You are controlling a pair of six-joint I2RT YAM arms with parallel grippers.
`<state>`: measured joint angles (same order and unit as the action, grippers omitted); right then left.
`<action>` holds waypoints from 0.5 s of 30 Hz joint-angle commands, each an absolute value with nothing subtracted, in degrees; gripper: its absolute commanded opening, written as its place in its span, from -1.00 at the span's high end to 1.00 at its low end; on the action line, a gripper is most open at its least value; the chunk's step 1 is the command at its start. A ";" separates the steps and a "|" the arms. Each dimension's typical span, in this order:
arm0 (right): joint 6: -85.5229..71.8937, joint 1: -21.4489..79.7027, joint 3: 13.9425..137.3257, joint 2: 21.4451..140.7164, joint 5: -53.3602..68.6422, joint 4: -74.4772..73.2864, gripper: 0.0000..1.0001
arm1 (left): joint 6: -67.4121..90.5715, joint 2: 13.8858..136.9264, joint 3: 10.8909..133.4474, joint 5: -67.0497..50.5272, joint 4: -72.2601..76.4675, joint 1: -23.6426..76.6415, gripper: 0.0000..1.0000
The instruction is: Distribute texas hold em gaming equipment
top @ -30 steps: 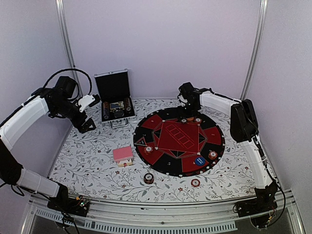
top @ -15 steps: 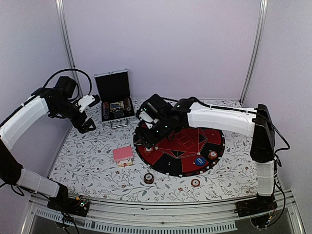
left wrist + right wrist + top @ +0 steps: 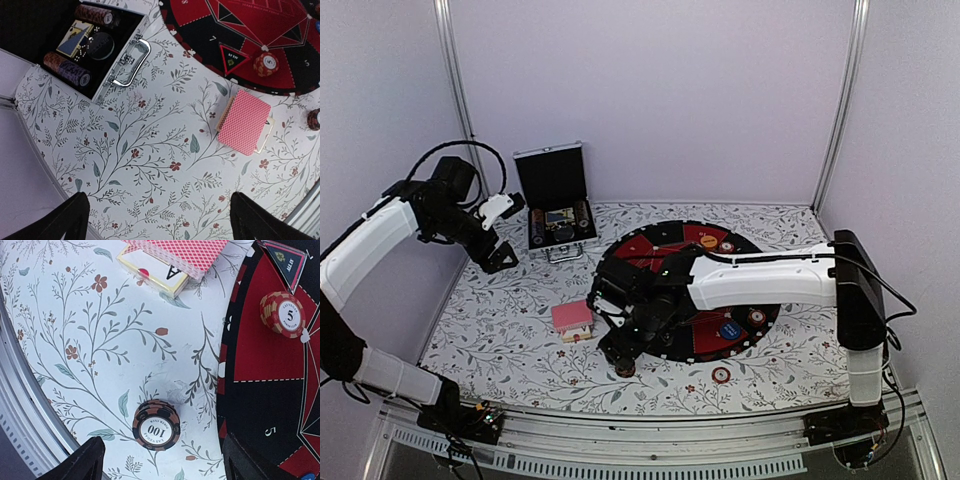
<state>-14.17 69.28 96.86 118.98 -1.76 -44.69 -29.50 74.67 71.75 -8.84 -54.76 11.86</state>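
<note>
Hovering right hand (image 3: 162,454) gapes empty over black chip stack (image 3: 156,426), half-hidden from top; left hand (image 3: 157,202) wide, empty

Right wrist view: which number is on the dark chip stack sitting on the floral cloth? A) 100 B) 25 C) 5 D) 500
A: the dark chip stack on the floral cloth reads 100; the 5 is on the orange stack on the round board.

Black 100 chip stack (image 3: 156,425) low centre on floral surface (image 3: 75,315).
Pincer (image 3: 162,463) tips spread at bottom; pink cards (image 3: 175,252) top; orange 5 stack (image 3: 283,314) on board (image 3: 265,390), upper right.
</note>
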 commanded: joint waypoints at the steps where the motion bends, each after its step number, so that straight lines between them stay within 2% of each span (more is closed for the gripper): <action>1: -14.78 69.84 96.73 120.18 -0.80 -43.95 -0.68 | -28.13 72.71 69.79 -10.33 -55.37 12.37 -0.99; 15: -13.50 70.33 100.10 125.86 -2.33 -45.04 -0.46 | -27.95 72.68 69.61 -10.24 -55.37 12.83 -0.99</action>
<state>-14.06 69.87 98.08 124.31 -1.45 -44.62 -28.42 73.36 69.82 -9.80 -54.96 11.94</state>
